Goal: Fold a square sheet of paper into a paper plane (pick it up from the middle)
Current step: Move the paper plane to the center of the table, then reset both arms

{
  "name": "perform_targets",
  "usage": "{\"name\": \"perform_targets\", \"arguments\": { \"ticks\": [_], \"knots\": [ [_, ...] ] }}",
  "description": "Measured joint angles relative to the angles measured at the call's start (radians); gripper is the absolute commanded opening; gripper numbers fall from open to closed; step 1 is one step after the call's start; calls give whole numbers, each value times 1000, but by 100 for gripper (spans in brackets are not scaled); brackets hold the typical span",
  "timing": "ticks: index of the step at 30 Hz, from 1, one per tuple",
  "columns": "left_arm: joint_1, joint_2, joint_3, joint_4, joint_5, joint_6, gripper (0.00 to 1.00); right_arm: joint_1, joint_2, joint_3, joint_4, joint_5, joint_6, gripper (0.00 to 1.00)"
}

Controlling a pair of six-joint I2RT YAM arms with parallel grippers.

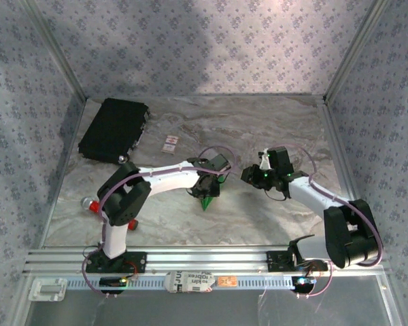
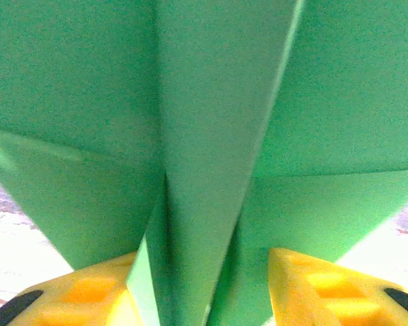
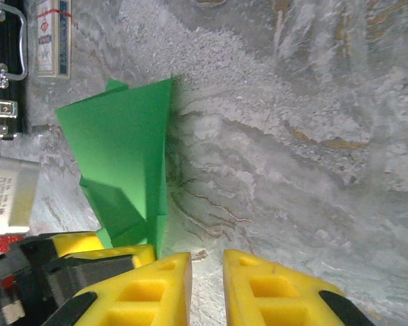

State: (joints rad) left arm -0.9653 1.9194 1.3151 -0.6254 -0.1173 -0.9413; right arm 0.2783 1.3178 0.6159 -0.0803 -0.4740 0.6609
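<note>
A bright green paper plane (image 3: 122,149), already creased into a pointed dart, sits near the middle of the marbled tabletop (image 3: 292,136), under the left tool (image 2: 202,299); its nose points toward the arm bases. In the left wrist view the plane's raised centre fold runs up between the yellow fingers (image 2: 88,292) and the wings spread flat beyond; this likely lets the tool take the plane by its spine. The fingers are set narrowly on either side of the fold; whether they actually pinch it cannot be told. The right tool (image 3: 207,261) hangs just beside the plane, apart from it, its fingers at a narrow gap with nothing between; it seems placed to press or steady a fold.

A black case (image 1: 114,129) lies at the far left; a small white card (image 1: 170,143) lies near it; a small red object (image 1: 88,205) sits by the left arm. All are well apart from the plane and block nothing.
</note>
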Motion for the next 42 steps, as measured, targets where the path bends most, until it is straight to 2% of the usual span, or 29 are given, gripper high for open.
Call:
{"name": "perform_targets", "arguments": {
  "ticks": [7, 14, 18, 22, 27, 29, 30, 31, 32, 33, 38, 42],
  "knots": [
    [0, -57, 0, 0, -7, -19, 48, -51, -34, 1, -49, 11, -36, 22],
    [6, -175, -51, 27, -41, -13, 48, -121, -137, 23, -140, 80, -93, 41],
    [42, -268, -124, 63, -45, 6, 48, -156, -213, 38, -182, 134, -127, 47],
    [130, -370, -243, 130, -36, 39, 49, -184, -278, 44, -208, 183, -150, 54],
    [249, -523, -425, 204, -34, 107, 65, -202, -325, 70, -246, 306, -211, 68],
    [312, -598, -494, 232, -36, 153, 75, -204, -323, 80, -237, 402, -237, 73],
    [346, -627, -521, 243, -39, 168, 80, -204, -319, 80, -228, 444, -252, 88],
    [387, -663, -549, 253, -45, 192, 90, -204, -307, 80, -213, 495, -270, 99],
    [428, -694, -573, 265, -59, 212, 97, -204, -288, 76, -184, 544, -290, 99],
    [463, -722, -593, 280, -70, 230, 100, -204, -270, 69, -154, 582, -314, 99],
    [643, -846, -701, 364, -129, 364, 100, -206, -114, 13, 21, 719, -448, 99],
    [729, -856, -731, 415, -182, 469, 100, -198, -27, -62, 195, 744, -540, 99]
  ]
}}
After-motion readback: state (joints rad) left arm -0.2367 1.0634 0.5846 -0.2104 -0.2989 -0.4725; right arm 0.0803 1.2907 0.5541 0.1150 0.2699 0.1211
